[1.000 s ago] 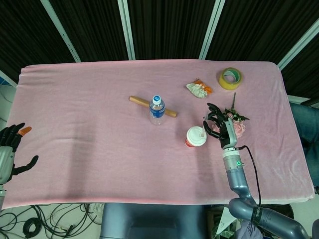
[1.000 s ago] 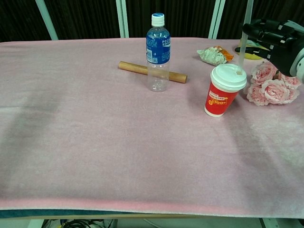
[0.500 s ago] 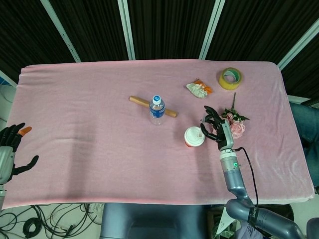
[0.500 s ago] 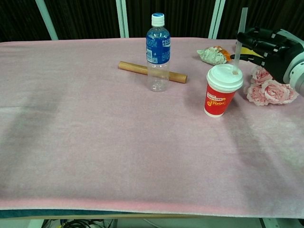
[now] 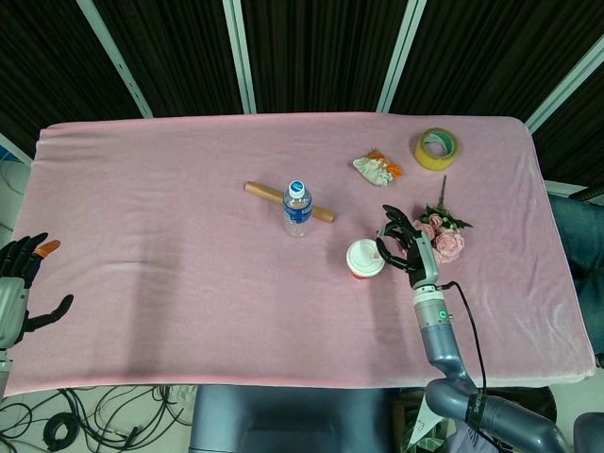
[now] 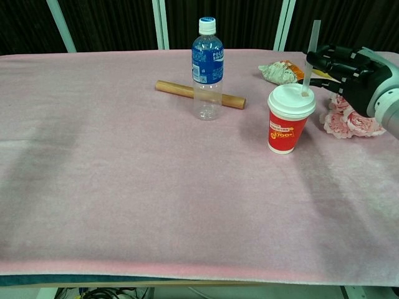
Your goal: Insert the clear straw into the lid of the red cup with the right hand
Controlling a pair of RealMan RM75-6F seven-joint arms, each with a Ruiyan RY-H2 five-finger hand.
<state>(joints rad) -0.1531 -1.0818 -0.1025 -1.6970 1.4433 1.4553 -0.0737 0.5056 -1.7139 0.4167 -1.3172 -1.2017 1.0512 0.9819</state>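
Note:
The red cup (image 6: 287, 129) with a white lid (image 6: 290, 99) stands upright right of the table's middle, also visible from above as the cup (image 5: 363, 259). A clear straw (image 6: 309, 56) stands nearly upright, its lower end at the lid's right side. My right hand (image 6: 348, 70) pinches the straw at mid-height from the right; in the head view the right hand (image 5: 404, 247) sits just right of the cup. How deep the straw reaches into the lid is not visible. My left hand (image 5: 17, 283) hangs off the table's left edge, fingers apart and holding nothing.
A water bottle (image 6: 207, 68) stands left of the cup, with a wooden stick (image 6: 181, 90) lying behind it. Pink roses (image 6: 349, 121) lie right of the cup under my right hand. A crumpled wrapper (image 6: 280, 71) and a yellow tape roll (image 5: 436, 148) sit at the back right.
My right hand has moved left with the straw, pushing its lower end deeper into the lid. The cup has tipped back upright. The left hand has not moved.

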